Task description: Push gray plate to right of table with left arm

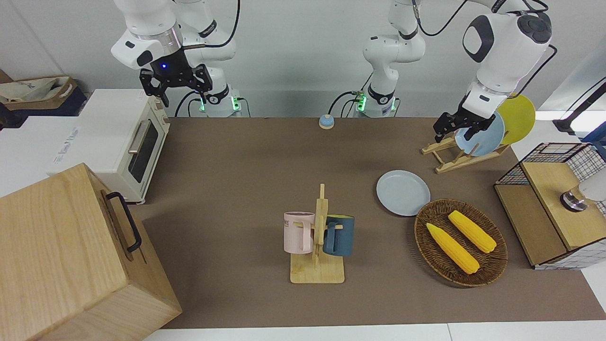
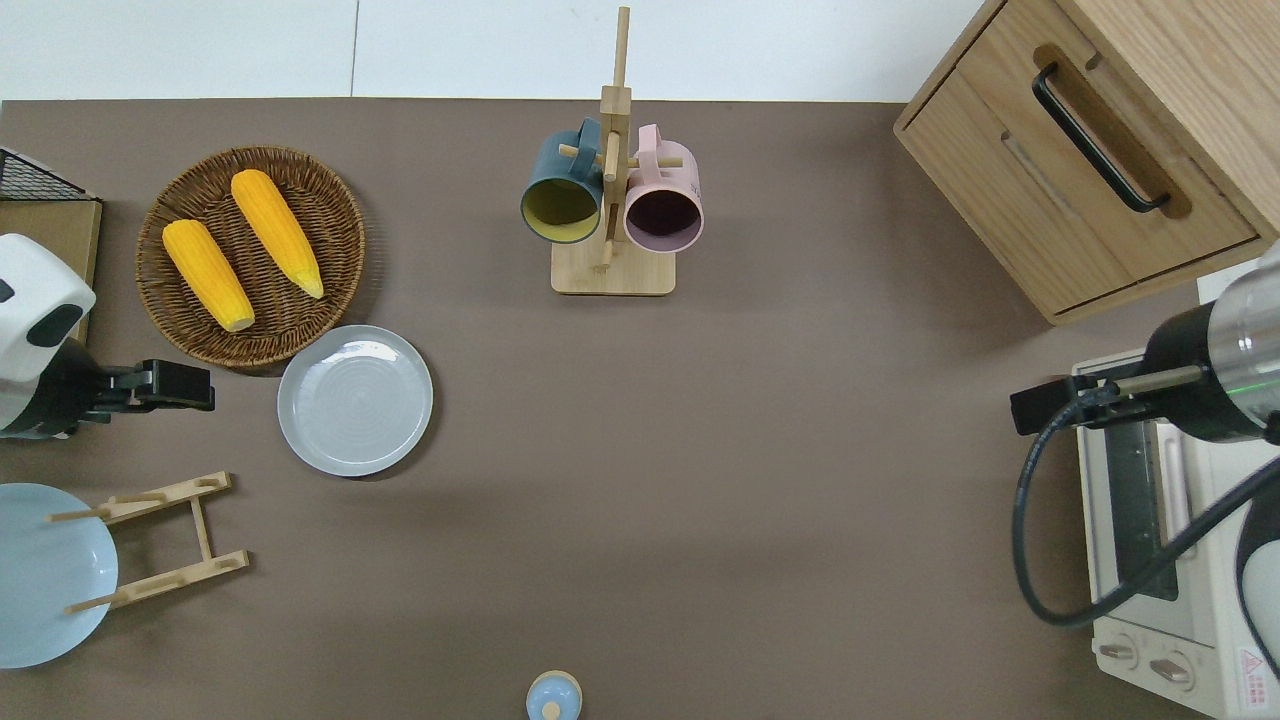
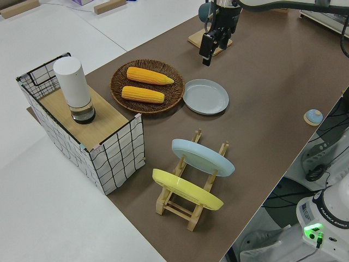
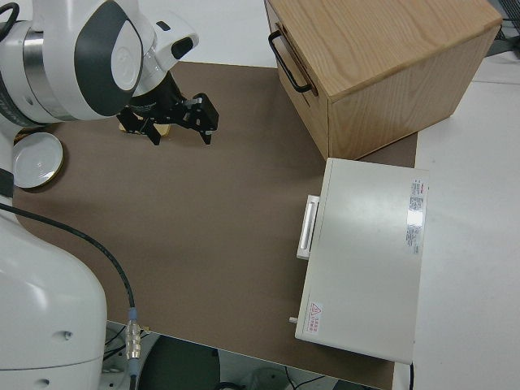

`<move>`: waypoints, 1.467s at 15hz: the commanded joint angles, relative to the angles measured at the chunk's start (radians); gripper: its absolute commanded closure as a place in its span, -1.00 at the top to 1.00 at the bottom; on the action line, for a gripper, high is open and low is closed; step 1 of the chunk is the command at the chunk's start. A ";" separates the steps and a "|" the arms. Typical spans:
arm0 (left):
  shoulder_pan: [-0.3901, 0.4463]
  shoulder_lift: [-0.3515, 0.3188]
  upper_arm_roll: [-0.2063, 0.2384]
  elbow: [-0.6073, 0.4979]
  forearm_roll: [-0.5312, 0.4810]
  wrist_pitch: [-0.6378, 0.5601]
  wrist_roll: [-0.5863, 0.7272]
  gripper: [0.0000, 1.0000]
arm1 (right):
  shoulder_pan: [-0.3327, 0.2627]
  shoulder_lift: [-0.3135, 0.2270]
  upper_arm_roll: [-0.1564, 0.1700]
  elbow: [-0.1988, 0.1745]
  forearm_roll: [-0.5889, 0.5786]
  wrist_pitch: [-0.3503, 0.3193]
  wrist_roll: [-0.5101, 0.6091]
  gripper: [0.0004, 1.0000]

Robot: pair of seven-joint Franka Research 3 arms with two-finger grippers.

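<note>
The gray plate (image 2: 355,400) lies flat on the bench (image 2: 760,500), toward the left arm's end, its rim just beside or touching the wicker basket (image 2: 170,190) that holds two corn cobs (image 2: 277,232). It sits nearer the robots than the basket and farther from them than the wooden plate rack (image 2: 160,540), where a sky-blue plate (image 1: 487,135) and a yellow plate (image 1: 521,113) stand on edge.

The left gripper (image 2: 175,386) hangs in the air high above the plate, about over its rim at the left arm's end. That placement suits the task: from there a sweep across would carry the plate toward the right arm's end. Its fingers (image 1: 439,130) stand apart, holding nothing. It likely has to come down to rim height first.

The mug rack (image 2: 612,270) stands farther from the robots than the push line, so the path looks open. The right gripper (image 1: 175,87), fingers spread, is parked.
</note>
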 commanded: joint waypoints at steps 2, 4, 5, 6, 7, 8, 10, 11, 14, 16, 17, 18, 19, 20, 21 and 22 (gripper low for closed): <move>0.005 -0.006 0.007 -0.031 -0.018 0.001 0.012 1.00 | -0.020 -0.003 0.013 0.008 0.010 -0.014 0.002 0.97; 0.002 -0.006 0.012 -0.041 -0.027 0.003 0.009 1.00 | -0.020 -0.003 0.013 0.008 0.010 -0.014 0.001 0.97; 0.003 -0.005 0.012 -0.046 -0.030 0.004 0.007 1.00 | -0.020 -0.003 0.013 0.008 0.010 -0.014 0.001 0.97; 0.002 -0.006 0.012 -0.061 -0.030 0.012 -0.002 1.00 | -0.020 -0.003 0.013 0.008 0.010 -0.014 0.001 0.97; 0.002 -0.009 0.012 -0.077 -0.030 0.018 -0.002 1.00 | -0.020 -0.003 0.013 0.008 0.010 -0.014 0.001 0.97; 0.002 -0.011 0.012 -0.087 -0.030 0.026 -0.002 1.00 | -0.020 -0.003 0.013 0.008 0.010 -0.014 0.001 0.97; 0.003 -0.011 0.012 -0.109 -0.030 0.049 -0.007 1.00 | -0.020 -0.003 0.013 0.008 0.010 -0.014 0.001 0.97; 0.005 -0.011 0.012 -0.120 -0.035 0.053 -0.008 1.00 | -0.020 -0.003 0.013 0.008 0.010 -0.014 0.002 0.97; 0.026 -0.012 0.012 -0.135 -0.082 0.072 -0.024 1.00 | -0.020 -0.003 0.013 0.008 0.010 -0.014 0.002 0.97; 0.039 -0.011 0.012 -0.159 -0.084 0.098 -0.042 1.00 | -0.020 -0.003 0.015 0.008 0.010 -0.014 0.001 0.97; 0.037 -0.012 0.010 -0.195 -0.082 0.134 -0.065 1.00 | -0.020 -0.003 0.013 0.008 0.010 -0.014 0.002 0.97; 0.034 -0.017 0.008 -0.224 -0.082 0.173 -0.089 1.00 | -0.020 -0.003 0.013 0.008 0.010 -0.014 0.002 0.97; 0.032 -0.021 0.008 -0.244 -0.082 0.188 -0.105 1.00 | -0.020 -0.003 0.013 0.008 0.010 -0.014 0.002 0.97; 0.032 -0.022 0.008 -0.253 -0.081 0.200 -0.110 1.00 | -0.020 -0.003 0.013 0.008 0.010 -0.014 0.002 0.97; 0.034 -0.018 0.008 -0.268 -0.081 0.214 -0.110 1.00 | -0.020 -0.003 0.015 0.008 0.010 -0.014 0.001 0.97; 0.029 -0.015 0.008 -0.287 -0.081 0.242 -0.114 1.00 | -0.020 -0.003 0.013 0.008 0.010 -0.014 0.002 0.97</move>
